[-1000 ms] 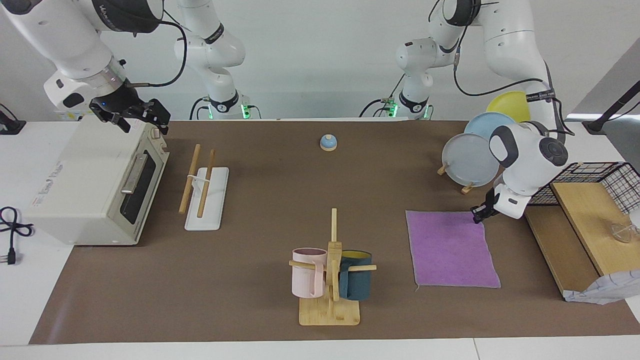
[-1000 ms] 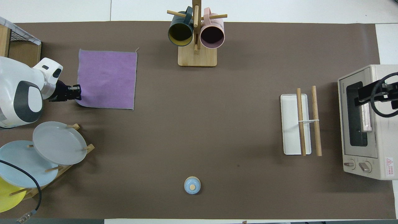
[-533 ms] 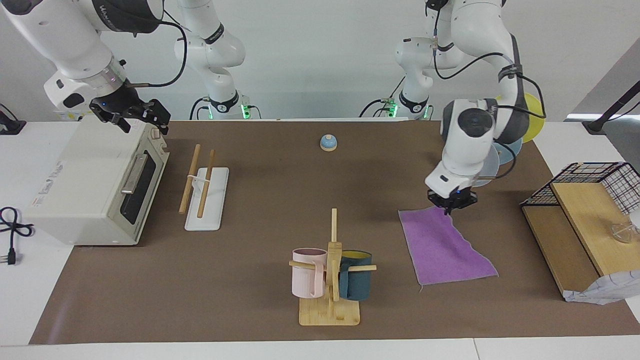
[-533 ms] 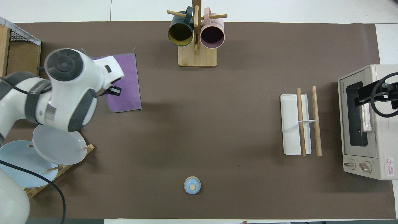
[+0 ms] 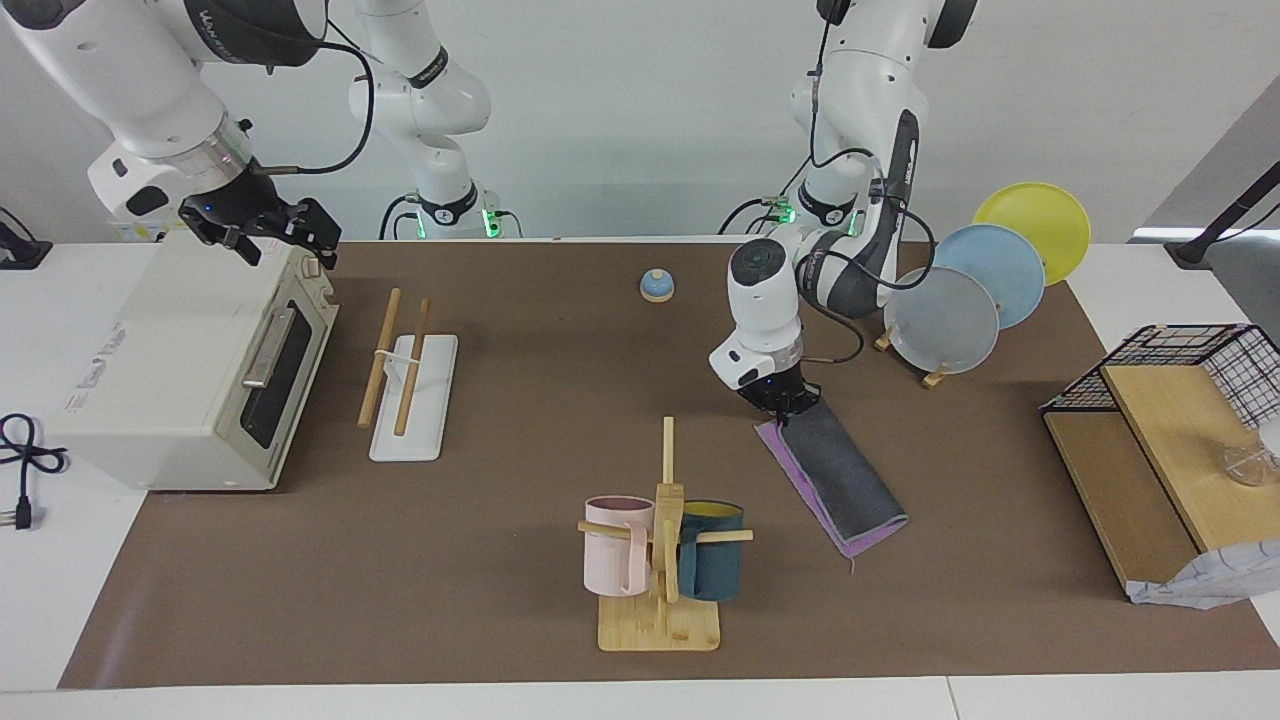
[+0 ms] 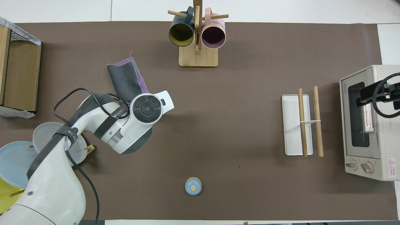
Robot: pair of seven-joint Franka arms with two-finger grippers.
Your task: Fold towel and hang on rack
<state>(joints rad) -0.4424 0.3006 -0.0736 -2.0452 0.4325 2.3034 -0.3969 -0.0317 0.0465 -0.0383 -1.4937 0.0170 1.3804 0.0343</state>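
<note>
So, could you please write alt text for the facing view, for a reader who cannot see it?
The left gripper is down on a corner of the folded towel, dark grey face up, beside the mug stand. The right gripper waits open over the toaster oven, with the empty rack beside it.

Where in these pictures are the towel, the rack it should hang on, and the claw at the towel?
towel [image 5: 842, 472], facing view, grey upper layer.
rack [image 5: 380, 357], facing view, two wooden dowels.
left gripper [image 5: 781, 404], facing view, fingertips at the towel's corner.
</note>
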